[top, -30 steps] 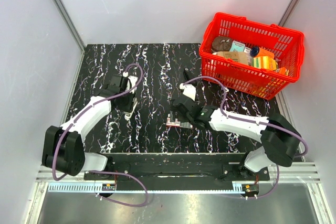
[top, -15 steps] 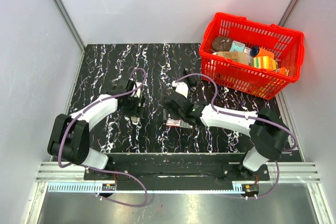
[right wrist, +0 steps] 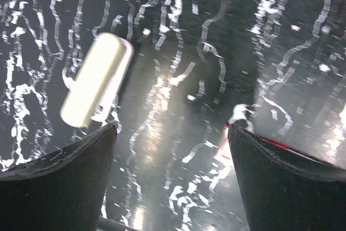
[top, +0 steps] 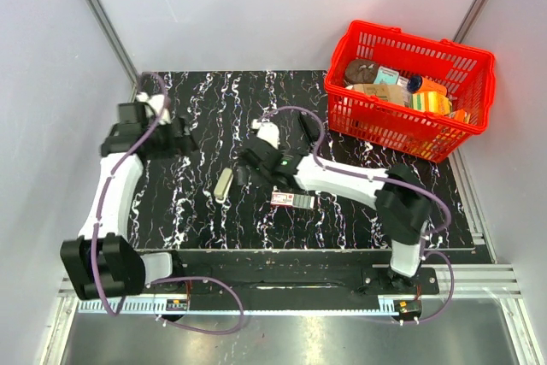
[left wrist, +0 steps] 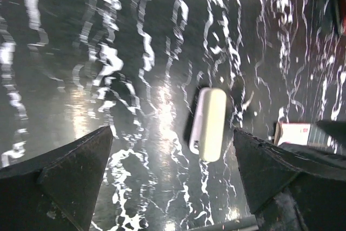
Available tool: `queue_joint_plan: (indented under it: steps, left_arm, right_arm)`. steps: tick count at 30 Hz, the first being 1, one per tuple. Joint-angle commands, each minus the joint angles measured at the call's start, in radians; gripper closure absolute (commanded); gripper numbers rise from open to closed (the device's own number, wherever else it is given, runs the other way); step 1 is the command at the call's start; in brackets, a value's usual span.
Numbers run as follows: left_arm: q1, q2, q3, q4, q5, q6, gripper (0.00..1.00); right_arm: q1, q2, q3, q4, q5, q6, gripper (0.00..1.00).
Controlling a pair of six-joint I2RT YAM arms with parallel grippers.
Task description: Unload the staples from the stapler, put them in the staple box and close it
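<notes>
Top external, red basket (top: 385, 126) at far right, small box (top: 291, 200) near stapler (top: 224, 184)

Top view's sharp and evenly lit from overhead, hardly any shadows on the bench (top: 197, 211). Wrist views are dimmer and motion-smeared, with white glare streaks off the glossy marble, the cream stapler (right wrist: 97, 79) blurry, and the right pincer (right wrist: 172, 133) just dark underexposed wedges along the bottom
</notes>
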Motion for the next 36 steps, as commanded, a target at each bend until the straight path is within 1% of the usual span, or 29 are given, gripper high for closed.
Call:
queue_joint_plan:
  steps: [1, 3, 4, 6, 7, 10, 14, 17, 20, 25, 30, 36]
  left_arm:
    - [0.185, -0.073, 0.061, -0.072, 0.146, 0.065, 0.01]
    - [0.236, -0.069, 0.058, -0.114, 0.181, 0.117, 0.01]
    - [0.257, -0.066, 0.053, -0.129, 0.193, 0.140, 0.01]
    - [0.291, -0.070, 0.030, -0.134, 0.190, 0.172, 0.01]
    - [0.302, -0.073, 0.016, -0.135, 0.184, 0.189, 0.04]
    - [0.320, -0.089, -0.021, -0.112, 0.140, 0.188, 0.08]
    - [0.322, -0.093, -0.045, -0.117, 0.117, 0.198, 0.09]
    - [0.322, -0.101, -0.067, -0.100, 0.069, 0.223, 0.09]
    - [0.323, -0.107, -0.091, -0.082, 0.020, 0.231, 0.09]
    - [0.328, -0.109, -0.117, -0.074, -0.030, 0.223, 0.13]
    - [0.337, -0.109, -0.128, -0.074, -0.031, 0.208, 0.16]
    - [0.339, -0.122, -0.142, -0.050, -0.024, 0.201, 0.21]
  right_arm:
    - [0.072, 0.171, 0.270, -0.158, 0.071, 0.048, 0.09]
    - [0.097, 0.265, 0.419, -0.235, 0.086, 0.064, 0.08]
    - [0.104, 0.308, 0.468, -0.278, 0.094, 0.080, 0.07]
    - [0.112, 0.363, 0.541, -0.304, 0.095, 0.110, 0.07]
    - [0.115, 0.382, 0.558, -0.303, 0.095, 0.122, 0.07]
    - [0.120, 0.414, 0.593, -0.300, 0.104, 0.176, 0.09]
    - [0.128, 0.474, 0.682, -0.351, 0.118, 0.199, 0.10]
    - [0.129, 0.529, 0.763, -0.418, 0.137, 0.214, 0.11]
    - [0.128, 0.563, 0.799, -0.430, 0.132, 0.226, 0.13]
    - [0.128, 0.627, 0.880, -0.471, 0.124, 0.229, 0.19]
    - [0.128, 0.670, 0.937, -0.491, 0.102, 0.220, 0.27]
    - [0.128, 0.674, 0.935, -0.505, 0.097, 0.205, 0.46]
